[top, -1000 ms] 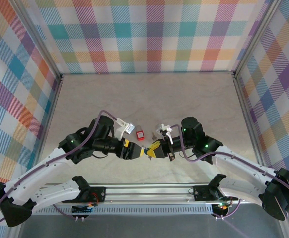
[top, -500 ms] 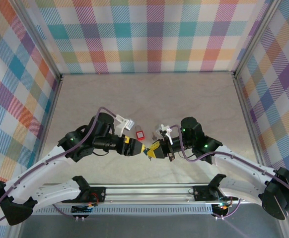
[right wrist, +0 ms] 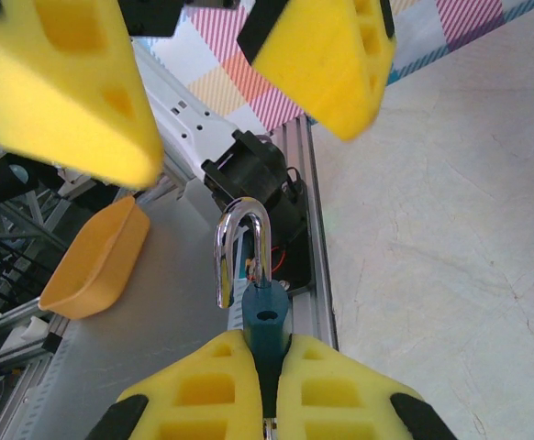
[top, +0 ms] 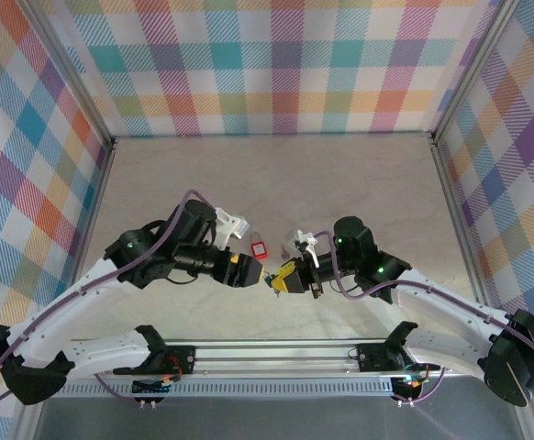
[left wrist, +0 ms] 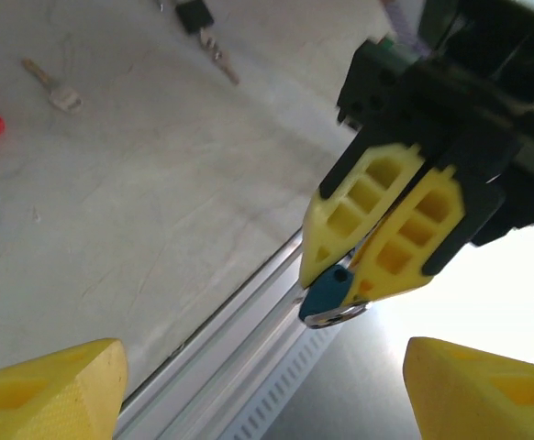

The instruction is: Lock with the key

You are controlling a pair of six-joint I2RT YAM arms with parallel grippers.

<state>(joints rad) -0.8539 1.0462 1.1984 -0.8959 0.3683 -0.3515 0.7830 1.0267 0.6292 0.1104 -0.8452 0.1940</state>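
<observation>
Left arm shift: since a second ago your left gripper (top: 253, 272) has crept up and toward the right one, its elbow swinging outward and its jaws spreading a touch; the right arm has not budged.
Right gripper (right wrist: 265, 346): clamped tight on the padlock (right wrist: 265, 316), pinching the teal body low down so the top sticks out.
Padlock: held in the air above the table's near edge, between the two arms, shackle end facing your left gripper.
Shackle (right wrist: 245, 213): looks popped, with one leg hanging free beside the body, so I'd judge it not locked yet.
Left gripper: wide and empty, its pads (right wrist: 65, 82) straddling the line of the shackle without touching it.
Why this pose: it reads as a presentation hold, the right arm steadying the lock while the left squares up to it.
Keys (left wrist: 54, 90): lying on the table (top: 276, 183) well behind the grippers, next to a red tag (top: 259, 247); another sits in the bottom of the padlock.
Your call: press the shackle home or turn the key first. Keyway side is hidden, so I can't tell its orientation.
</observation>
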